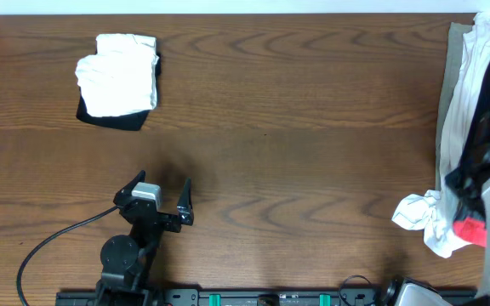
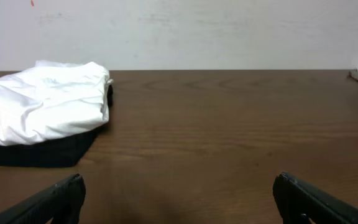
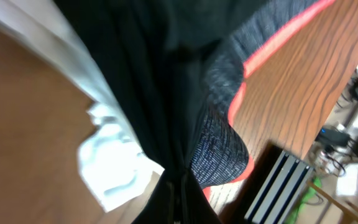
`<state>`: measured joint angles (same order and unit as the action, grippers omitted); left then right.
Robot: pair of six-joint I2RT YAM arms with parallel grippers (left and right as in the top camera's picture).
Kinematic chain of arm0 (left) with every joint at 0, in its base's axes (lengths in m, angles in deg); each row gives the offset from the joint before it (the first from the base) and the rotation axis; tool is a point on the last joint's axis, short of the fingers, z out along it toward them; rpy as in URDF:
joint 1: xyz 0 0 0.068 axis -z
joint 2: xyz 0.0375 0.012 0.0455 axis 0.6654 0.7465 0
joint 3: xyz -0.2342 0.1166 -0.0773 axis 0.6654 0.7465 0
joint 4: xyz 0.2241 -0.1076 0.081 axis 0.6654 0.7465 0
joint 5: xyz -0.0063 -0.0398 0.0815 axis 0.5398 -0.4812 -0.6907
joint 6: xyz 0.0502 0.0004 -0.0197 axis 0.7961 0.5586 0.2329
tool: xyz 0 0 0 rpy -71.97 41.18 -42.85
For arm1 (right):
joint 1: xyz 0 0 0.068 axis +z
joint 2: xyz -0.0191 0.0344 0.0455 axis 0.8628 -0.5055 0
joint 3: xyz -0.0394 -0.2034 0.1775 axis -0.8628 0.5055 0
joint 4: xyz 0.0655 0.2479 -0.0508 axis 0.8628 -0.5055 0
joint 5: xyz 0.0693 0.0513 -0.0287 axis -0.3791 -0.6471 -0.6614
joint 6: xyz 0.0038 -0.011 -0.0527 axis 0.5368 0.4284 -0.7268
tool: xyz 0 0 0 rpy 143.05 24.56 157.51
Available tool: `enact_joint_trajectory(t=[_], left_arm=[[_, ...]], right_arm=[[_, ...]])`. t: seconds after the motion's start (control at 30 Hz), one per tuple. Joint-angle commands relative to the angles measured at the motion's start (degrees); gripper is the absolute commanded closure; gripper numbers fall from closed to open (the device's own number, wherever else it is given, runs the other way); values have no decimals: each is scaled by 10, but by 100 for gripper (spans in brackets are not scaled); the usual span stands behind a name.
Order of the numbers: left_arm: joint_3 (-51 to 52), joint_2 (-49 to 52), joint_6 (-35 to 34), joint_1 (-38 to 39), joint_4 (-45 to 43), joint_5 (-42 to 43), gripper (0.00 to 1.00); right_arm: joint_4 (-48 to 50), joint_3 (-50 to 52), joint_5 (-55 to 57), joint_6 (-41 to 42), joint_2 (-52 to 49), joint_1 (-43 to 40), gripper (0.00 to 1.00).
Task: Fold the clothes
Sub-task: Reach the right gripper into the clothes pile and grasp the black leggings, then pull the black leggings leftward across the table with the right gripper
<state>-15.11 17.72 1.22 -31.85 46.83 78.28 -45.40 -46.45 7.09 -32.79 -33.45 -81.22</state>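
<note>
Dark wood worktop [image 1: 313, 127] under a pale wall [image 2: 197, 31]; folded stack [image 1: 117, 76] at far left corner; loose clothes [image 1: 475, 93] along right edge; left gripper [image 1: 163, 182] wide near front edge; right gripper [image 1: 483, 159] blurred among the clothes, shut on a dark garment.

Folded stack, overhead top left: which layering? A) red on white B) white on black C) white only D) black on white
B: the white garment lies on the black garment, whose edge shows along its lower side in the overhead and left wrist views.
</note>
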Motion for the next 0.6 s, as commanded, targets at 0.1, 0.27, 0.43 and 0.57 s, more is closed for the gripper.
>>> enact_joint_trajectory(t=[0.1,0.27,0.43,0.57], left_arm=[[17,-5,3,2,4,-3,2],[17,-5,3,2,4,-3,2],[17,-5,3,2,4,-3,2],[17,-5,3,2,4,-3,2]], right_arm=[[-58,-127,-71,-70,2,3,99],[-88,-186,-156,-89,2,35,99],[-67,-195,-224,-76,1,117,99],[-20,-194,-253,-33,-3,213,99]])
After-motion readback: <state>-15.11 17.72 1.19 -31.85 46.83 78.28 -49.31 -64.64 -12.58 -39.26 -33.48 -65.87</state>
